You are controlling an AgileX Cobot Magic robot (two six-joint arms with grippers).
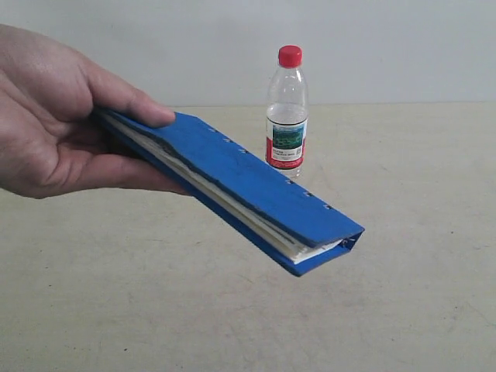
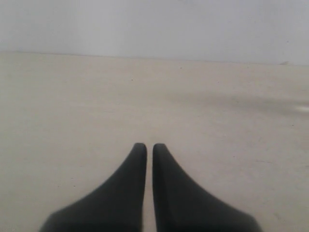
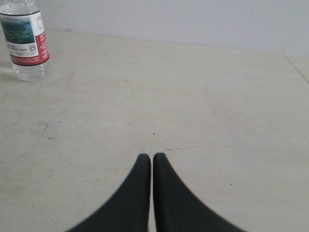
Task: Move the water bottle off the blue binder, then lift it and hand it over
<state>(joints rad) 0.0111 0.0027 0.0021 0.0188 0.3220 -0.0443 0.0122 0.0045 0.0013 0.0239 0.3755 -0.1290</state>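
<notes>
Hanging closed and empty, left gripper (image 2: 149,145) and right gripper (image 3: 152,155) seem done: a hand (image 1: 54,116) holds the blue binder (image 1: 248,182), water bottle (image 1: 287,116) apart; just keep clear.

Soft even light, faint shadows; wrist views hazy, left gripper (image 2: 149,146) edges blurred.

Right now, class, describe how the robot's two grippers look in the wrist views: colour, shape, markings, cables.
The left gripper has two matte black fingers, broad at the base and curving inward to narrow, rounded tips. The right gripper looks the same in colour and shape. No markings, cables or separate pads show on either. The arms behind them are out of view.
</notes>
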